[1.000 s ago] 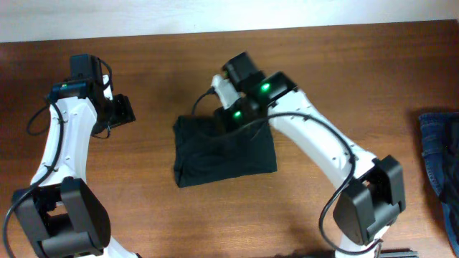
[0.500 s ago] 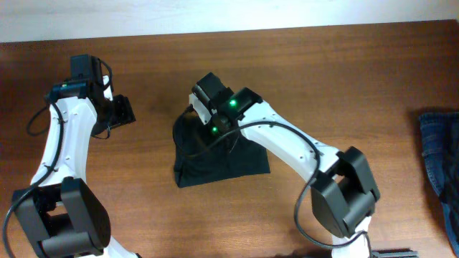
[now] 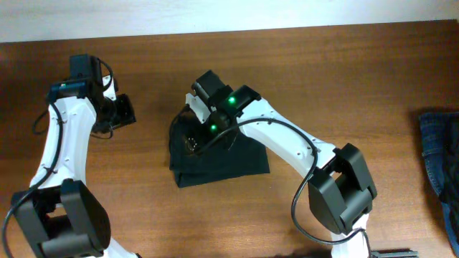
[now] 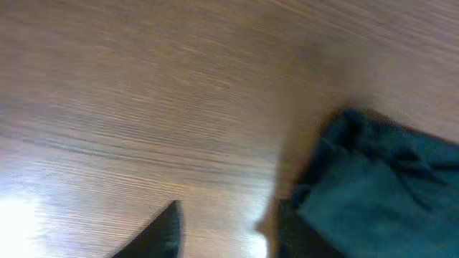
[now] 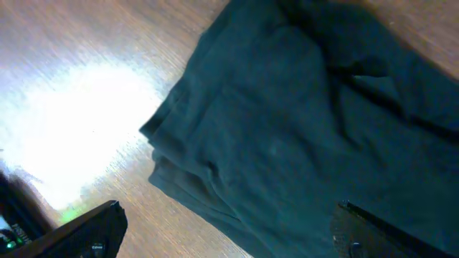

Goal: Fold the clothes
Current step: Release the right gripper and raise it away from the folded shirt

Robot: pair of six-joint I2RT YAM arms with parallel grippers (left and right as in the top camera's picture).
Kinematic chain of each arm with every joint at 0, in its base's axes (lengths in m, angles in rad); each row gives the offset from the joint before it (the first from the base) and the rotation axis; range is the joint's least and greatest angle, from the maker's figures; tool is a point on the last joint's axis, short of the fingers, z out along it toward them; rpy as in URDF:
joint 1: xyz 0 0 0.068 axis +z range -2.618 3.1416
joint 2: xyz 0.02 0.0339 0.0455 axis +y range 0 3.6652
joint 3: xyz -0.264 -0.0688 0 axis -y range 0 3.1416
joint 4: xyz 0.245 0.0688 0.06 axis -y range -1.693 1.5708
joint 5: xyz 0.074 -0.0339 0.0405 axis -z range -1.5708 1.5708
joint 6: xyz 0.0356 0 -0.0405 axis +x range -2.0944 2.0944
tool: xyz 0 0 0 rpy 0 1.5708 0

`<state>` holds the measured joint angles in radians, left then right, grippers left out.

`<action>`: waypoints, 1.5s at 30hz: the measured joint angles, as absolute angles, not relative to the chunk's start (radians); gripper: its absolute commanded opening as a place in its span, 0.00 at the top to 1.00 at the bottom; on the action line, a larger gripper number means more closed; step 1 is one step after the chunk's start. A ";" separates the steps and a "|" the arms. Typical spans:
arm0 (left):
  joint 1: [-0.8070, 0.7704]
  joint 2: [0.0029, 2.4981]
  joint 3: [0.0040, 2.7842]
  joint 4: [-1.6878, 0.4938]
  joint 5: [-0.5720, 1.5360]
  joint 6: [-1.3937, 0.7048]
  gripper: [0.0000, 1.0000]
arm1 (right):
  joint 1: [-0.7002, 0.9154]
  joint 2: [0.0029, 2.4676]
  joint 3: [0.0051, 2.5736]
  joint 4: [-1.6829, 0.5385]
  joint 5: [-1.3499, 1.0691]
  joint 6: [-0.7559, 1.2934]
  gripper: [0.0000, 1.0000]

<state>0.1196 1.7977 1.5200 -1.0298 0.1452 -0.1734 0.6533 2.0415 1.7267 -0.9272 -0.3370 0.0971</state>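
Brown wood-grain worktop (image 3: pixel 344 72) seen from above, pale wall strip along the top edge, two white-and-black robot arms reaching in. The black T-shirt (image 3: pixel 229 161) lies near the centre as a compact folded bundle, no logo visible. What changed in the last sec: the right gripper (image 3: pixel 192 141), which was pinched shut at the shirt's top edge, has swept left across the cloth and let go. Its wrist view now shows both fingers spread wide w/ nothing between them, just dark fabric lying below. The bundle's right edge has shifted slightly left but still runs nearly straight up and down, the shape still squarish like a sec ago. The left gripper (image 3: pixel 125 113) sits well apart to the left over bare wood and has barely moved. It has hold of nothing; its jaws stand partly open. A blue denim garment (image 3: pixel 439 161) lies at the far right edge, untouched. Likely meaning: one fold has just been laid and released, and edges look uneven, so a tidy-up may be needed.
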 measured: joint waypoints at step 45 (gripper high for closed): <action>-0.223 2.024 1.525 -1.082 0.074 -0.168 0.95 | 0.142 2.001 1.728 -1.279 -0.181 0.093 0.01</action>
